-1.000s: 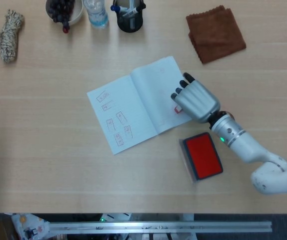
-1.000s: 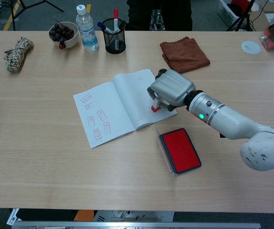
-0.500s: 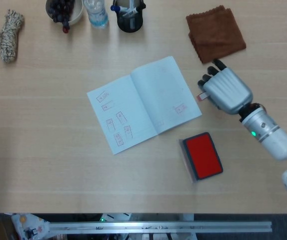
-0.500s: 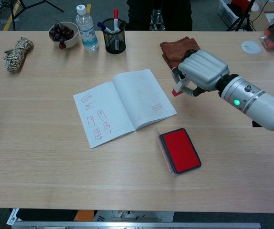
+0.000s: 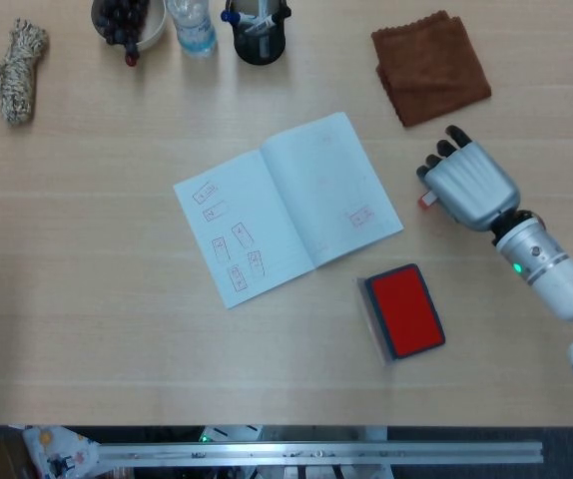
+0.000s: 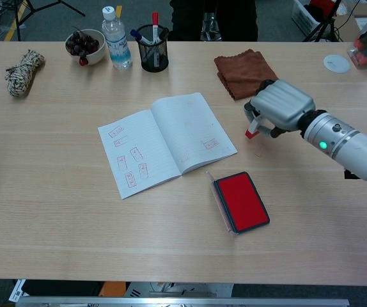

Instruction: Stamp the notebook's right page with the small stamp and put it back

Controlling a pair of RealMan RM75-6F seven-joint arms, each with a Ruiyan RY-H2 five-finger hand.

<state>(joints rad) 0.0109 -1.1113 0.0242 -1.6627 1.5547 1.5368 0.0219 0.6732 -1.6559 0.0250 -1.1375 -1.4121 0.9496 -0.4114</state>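
1. A long pale wooden table (image 5: 117,349) carries everything in the scene.
2. A silver metal right hand (image 5: 469,187) on a white arm (image 5: 558,284) is down at bare tabletop, right of the notebook and below the cloth.
3. An open white lined paper notebook (image 5: 286,206) lies mid-table, several red marks on its left page and one red stamp mark (image 5: 359,216) low on its right page.
4. A folded brown cloth (image 5: 430,66) lies near the far edge, beyond the hand.
5. A rectangular red ink pad (image 5: 404,308) with its clear lid open sits just below the notebook's right corner.
6. A coil of twisted rope (image 5: 15,70), a white bowl of dark fruit (image 6: 85,44), a clear plastic water bottle (image 6: 116,38) and a black mesh pen cup (image 6: 152,45) line the far edge.
7. The small red-and-white stamp (image 6: 252,128) is pinched in the right hand's curled fingers, well clear of the page.
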